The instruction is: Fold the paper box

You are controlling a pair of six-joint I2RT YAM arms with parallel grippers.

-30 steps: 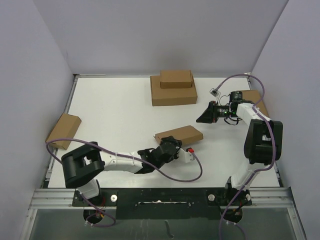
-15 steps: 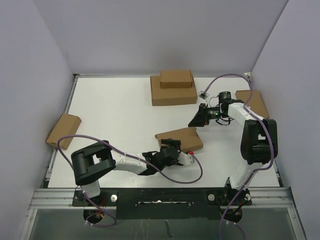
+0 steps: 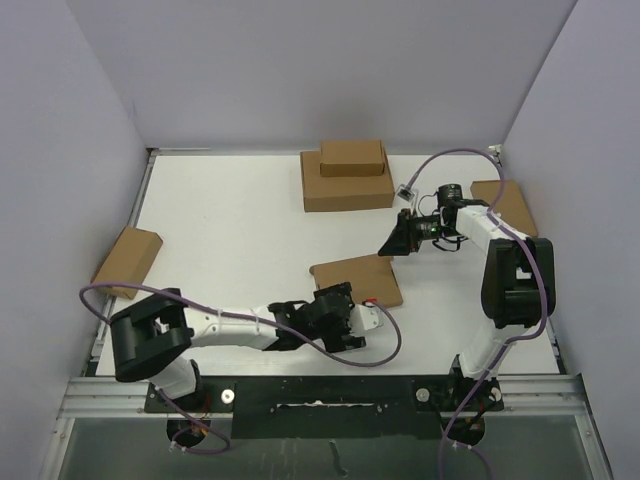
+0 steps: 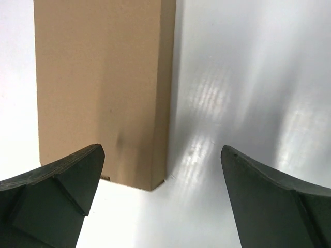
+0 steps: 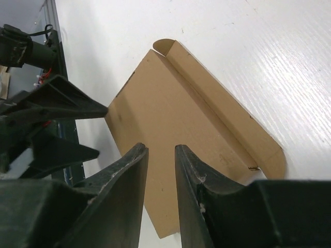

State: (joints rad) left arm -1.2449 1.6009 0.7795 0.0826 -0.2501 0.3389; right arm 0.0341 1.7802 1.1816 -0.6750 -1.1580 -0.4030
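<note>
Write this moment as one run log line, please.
paper box: lying on table, unheld | left end effector: wide open at box's near edge | right end effector: narrowly open, empty, above box

The white-and-black left arm (image 3: 230, 325) is stretched low from its base at 7 o'clock toward 3 o'clock, and its black two-finger left gripper (image 4: 161, 150) is held with jaws spread wide. The white-and-black right arm (image 3: 515, 280) is stood upright at 4 o'clock, its forearm pointed toward 9 o'clock; the jaws of the black right gripper (image 5: 159, 150) are narrowly parted.
</note>
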